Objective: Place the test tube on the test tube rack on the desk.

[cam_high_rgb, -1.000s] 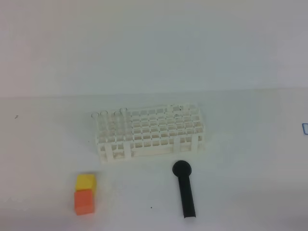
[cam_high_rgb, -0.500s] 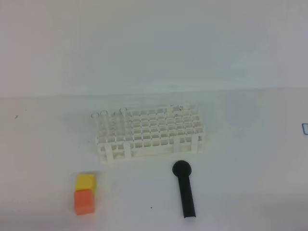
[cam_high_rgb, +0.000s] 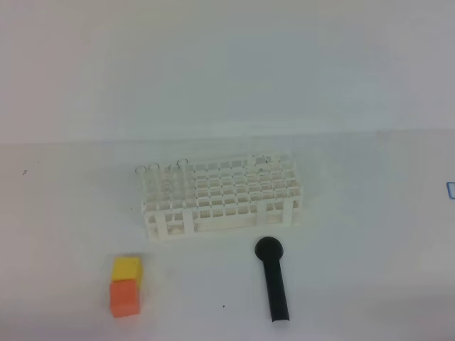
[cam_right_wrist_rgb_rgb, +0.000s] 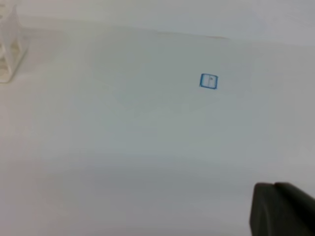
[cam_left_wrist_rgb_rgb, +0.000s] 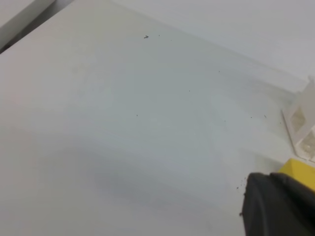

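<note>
Test tubes [cam_high_rgb: 152, 177] upright in test tube rack [cam_high_rgb: 222, 197]; both grippers closed, away from rack.

Flat, bright overhead light on my high cam; white desk [cam_high_rgb: 370, 213] nearly washed out, w/ a greenish-grey cast. Test tube rack [cam_high_rgb: 222, 197] reads soft, its grid low-contrast, clear tubes barely visible. Black stick [cam_high_rgb: 273, 280] and cubes [cam_high_rgb: 125, 286] throw only faint, short shadows. Both wrist cams are hazy: broad soft shadow across the lower desk, dark blurred gripper parts out of focus at bottom right corners.
</note>
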{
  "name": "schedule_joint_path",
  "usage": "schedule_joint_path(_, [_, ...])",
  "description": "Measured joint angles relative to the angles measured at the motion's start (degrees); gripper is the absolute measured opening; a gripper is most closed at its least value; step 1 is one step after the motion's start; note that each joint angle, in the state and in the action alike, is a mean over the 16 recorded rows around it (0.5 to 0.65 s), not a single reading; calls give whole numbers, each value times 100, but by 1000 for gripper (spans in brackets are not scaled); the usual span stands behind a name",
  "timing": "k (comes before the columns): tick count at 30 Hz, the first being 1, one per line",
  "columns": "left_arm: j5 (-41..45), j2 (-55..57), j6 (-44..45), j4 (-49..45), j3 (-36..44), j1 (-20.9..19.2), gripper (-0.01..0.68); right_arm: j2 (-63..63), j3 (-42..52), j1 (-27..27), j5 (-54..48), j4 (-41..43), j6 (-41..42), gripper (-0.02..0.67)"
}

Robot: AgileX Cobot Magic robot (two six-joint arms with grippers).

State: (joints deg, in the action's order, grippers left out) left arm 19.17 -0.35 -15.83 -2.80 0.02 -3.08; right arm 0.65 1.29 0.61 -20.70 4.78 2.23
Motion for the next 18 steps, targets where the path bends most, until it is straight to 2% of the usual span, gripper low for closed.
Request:
schedule_joint_path(8, [0, 0, 6, 0, 0, 0, -1, 0, -1, 267, 0, 10, 7, -1])
schedule_joint_path(18, [0, 0, 9, 0, 0, 5, -1, 0, -1, 292, 0, 17, 8, -1])
